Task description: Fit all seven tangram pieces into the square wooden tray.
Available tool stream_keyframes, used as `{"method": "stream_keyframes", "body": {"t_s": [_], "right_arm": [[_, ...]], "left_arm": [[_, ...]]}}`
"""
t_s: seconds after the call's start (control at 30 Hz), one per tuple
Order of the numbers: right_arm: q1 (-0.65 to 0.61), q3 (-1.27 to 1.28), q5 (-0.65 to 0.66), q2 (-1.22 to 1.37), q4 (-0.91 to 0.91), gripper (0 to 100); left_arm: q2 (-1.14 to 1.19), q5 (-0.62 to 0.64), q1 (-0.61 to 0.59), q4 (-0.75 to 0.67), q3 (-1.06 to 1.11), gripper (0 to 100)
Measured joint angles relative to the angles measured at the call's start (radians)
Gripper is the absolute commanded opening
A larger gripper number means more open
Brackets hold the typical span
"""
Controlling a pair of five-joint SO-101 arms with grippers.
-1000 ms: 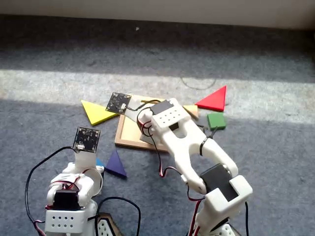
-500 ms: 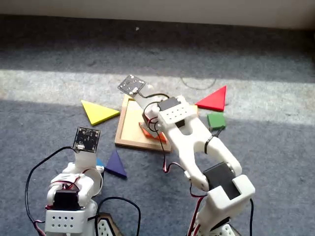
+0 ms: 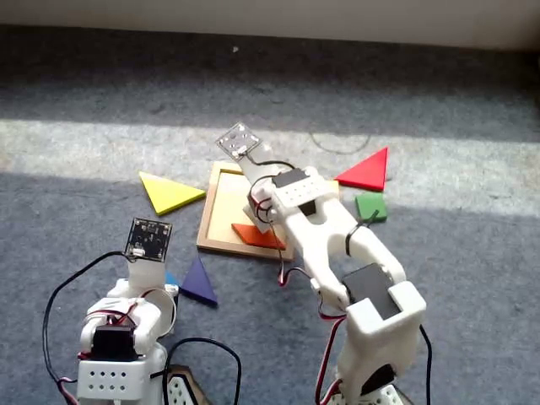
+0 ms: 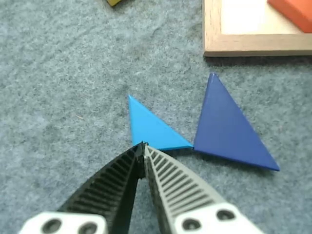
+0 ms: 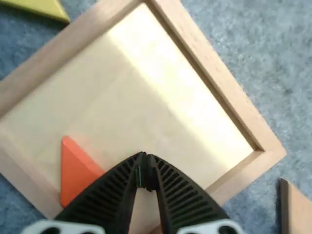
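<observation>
inside wooden tray [image 3: 208,207], 1 orange piece [image 3: 257,236]

Closed tool [image 5: 145,161] above the floor of the wooden tray [image 5: 215,73], orange parallelogram [image 5: 75,173] inside, just beside it.

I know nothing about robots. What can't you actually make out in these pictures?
High view: the right arm covers part of the tray and of the orange piece.
High view: the left arm hides most of the light blue triangle.
Right wrist view: the edge cuts off the tan piece; shape unclear.
Left wrist view: the edge cuts off most of the yellow piece.
</observation>
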Motion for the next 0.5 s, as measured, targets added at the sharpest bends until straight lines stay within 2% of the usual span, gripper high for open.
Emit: {"method": "stream_keyframes", "body": {"t_s": [0.17, 0.5], "right_arm": [[0.0, -0.038, -0.002, 0.003, 0.143, 0.5], [0.006, -0.061, -0.002, 0.005, 0.264, 0.5]], "left_arm": [[0.0, 0.0, 0.0, 0.0, 0.0, 1], [0.0, 0.0, 0.0, 0.0, 0.0, 1]]}}
